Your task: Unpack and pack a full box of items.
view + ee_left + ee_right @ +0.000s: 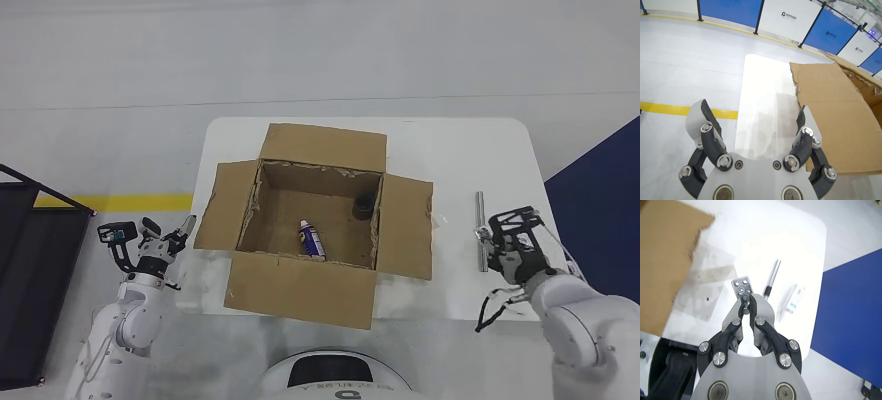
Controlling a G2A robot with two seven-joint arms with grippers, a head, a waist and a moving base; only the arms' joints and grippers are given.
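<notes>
While the left gripper (753,106) is held with its jaws wide apart and nothing between them, the right gripper (747,298) is closed on a small silver metal plate pierced with round holes (741,287). The plate is pinched by its lower end between the black ribbed pads (752,306), and its upper end is left standing out beyond the fingertips.

A brown cardboard box (310,180) with all four flaps folded outward is seen at the middle of the white, round-cornered table (450,150). Inside it, a small white bottle with a blue label (311,238) is laid on the floor near the middle. A black round object (364,206) is placed in the far right corner, against the wall; what it is cannot be told.

In the top view, the left gripper (170,232) is found at the table's left edge, just beside the box's left flap (829,106). The right gripper (500,238) is found over the table's right side, well apart from the box's right flap (664,256).

A slim silver metal rod with a black band (772,279) is laid on the table just beyond the held plate. A small white oblong item with a teal mark (792,301) is laid beside the rod, nearer the table's right edge. A clear plastic sheet (704,291) is spread on the tabletop between the right flap and the right gripper.
</notes>
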